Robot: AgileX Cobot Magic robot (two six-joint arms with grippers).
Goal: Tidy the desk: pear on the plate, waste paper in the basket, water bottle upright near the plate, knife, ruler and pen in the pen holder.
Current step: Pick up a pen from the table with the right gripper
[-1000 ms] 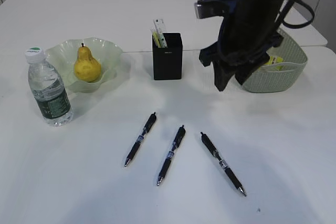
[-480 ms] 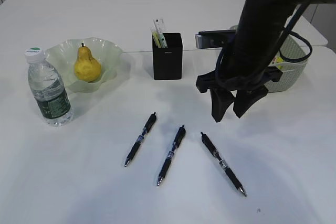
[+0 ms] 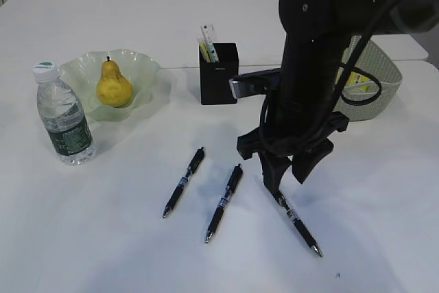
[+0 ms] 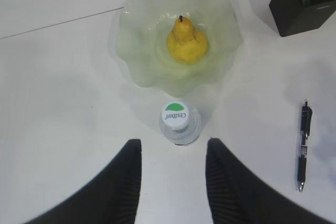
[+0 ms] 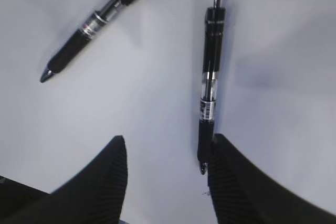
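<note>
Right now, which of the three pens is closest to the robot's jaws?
The rightmost pen: the right gripper hangs open right above its upper end. The middle pen and left pen lie farther left.

The yellow pear (image 3: 113, 85) is sitting upright, stem up, in the pale-green wavy plate (image 3: 140, 66). The water bottle (image 3: 63, 116) is standing upright just beside the plate, white cap on. The black pen holder (image 3: 219, 73) is standing right of the plate, holding a transparent ruler (image 3: 208, 40) that is leaning out of it. Three black pens are lying apart on the worktop: left (image 3: 184, 182), middle (image 3: 223, 202), right (image 3: 296, 221). The grey-green basket (image 3: 374, 80) is holding yellow waste paper (image 3: 357, 78).
</note>
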